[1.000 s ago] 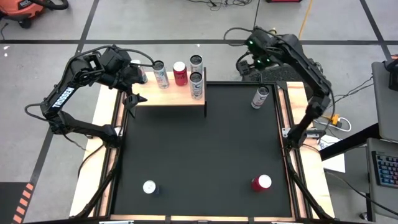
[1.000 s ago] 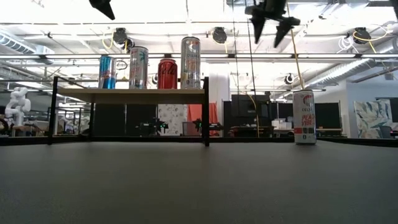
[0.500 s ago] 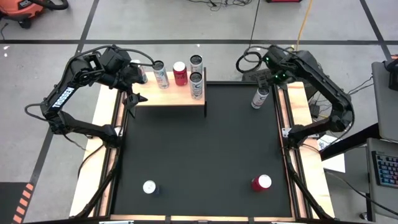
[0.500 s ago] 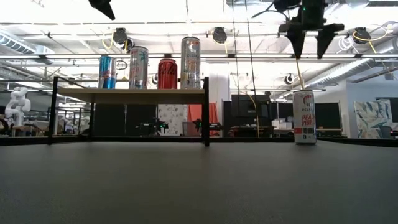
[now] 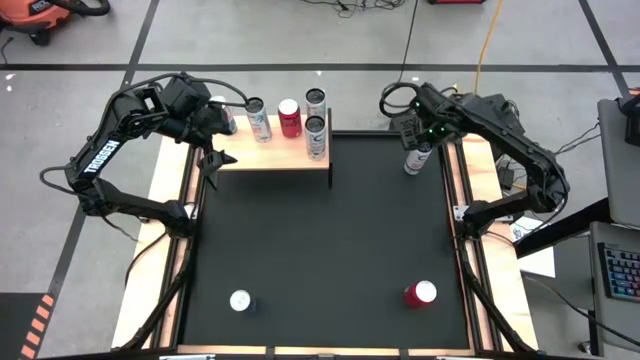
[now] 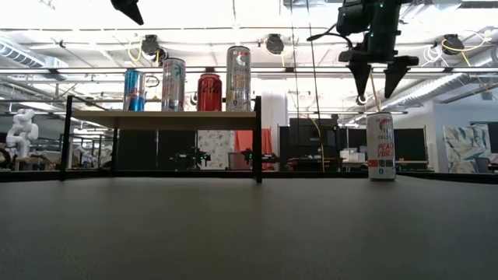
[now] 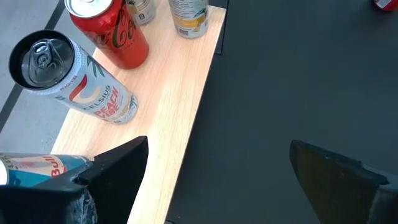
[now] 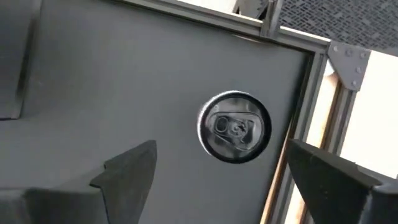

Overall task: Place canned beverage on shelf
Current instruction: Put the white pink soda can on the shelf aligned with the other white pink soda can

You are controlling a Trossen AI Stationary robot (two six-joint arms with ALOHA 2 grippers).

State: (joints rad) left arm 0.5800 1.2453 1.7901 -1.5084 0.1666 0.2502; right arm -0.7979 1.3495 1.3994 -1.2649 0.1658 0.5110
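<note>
The right hand [image 6: 377,78] is being held spread wide, grasping nothing, directly above a white can [image 6: 380,146] standing on the black bench [image 5: 320,250] at the upper right of the high view. The left hand [image 5: 215,158], also released, is being held over the left end of the shelf [image 5: 275,155], upper left, where five cans are standing.

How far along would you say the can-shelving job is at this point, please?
Done: five cans stand on the shelf. In hand: the right gripper, open, hangs just above the white can at the mat's far right, not gripping it. Left: that can, a red can and a silver can near the front. The left gripper, open, waits by the shelf.
</note>
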